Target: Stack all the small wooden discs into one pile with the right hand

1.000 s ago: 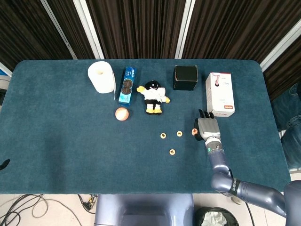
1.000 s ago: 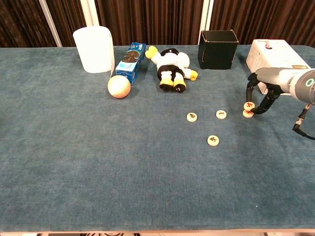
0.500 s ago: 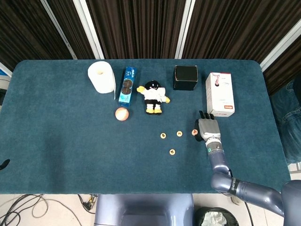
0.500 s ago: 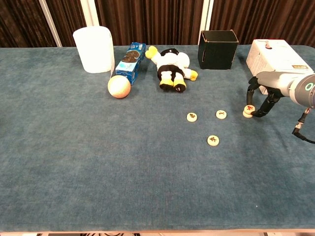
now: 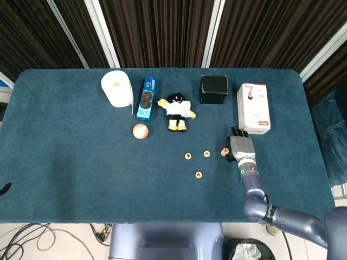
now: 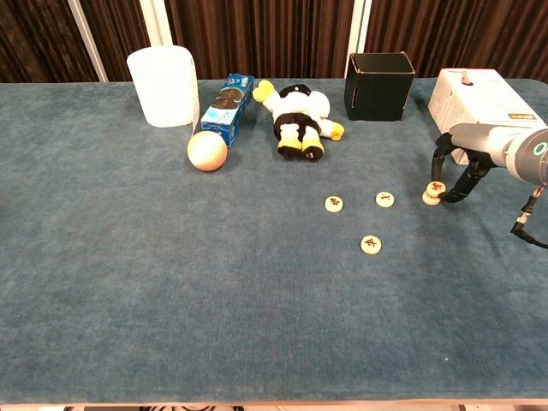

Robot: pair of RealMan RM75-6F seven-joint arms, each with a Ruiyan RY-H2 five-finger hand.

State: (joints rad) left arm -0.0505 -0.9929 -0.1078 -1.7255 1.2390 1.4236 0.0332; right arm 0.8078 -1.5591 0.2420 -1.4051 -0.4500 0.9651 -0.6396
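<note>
Three small wooden discs lie singly on the blue cloth: one, one and one nearer the front. To their right a red-marked disc lies slightly askew on top of another disc. My right hand stands over this pair from the right, fingers pointing forward and slightly down. Its fingertips are close beside the top disc and apart from each other, and nothing is lifted. Of my left hand only a fingertip shows, at the left edge of the head view.
Along the back stand a paper roll, a blue biscuit pack, a plush toy, a black box and a white carton just behind my right hand. An orange ball lies at left. A dark fingertip of my left hand shows at the table's left edge.
The red-marked disc has come down from a raised position onto the disc beneath it. My right hand has shifted slightly to the right and that disc moved with it.
</note>
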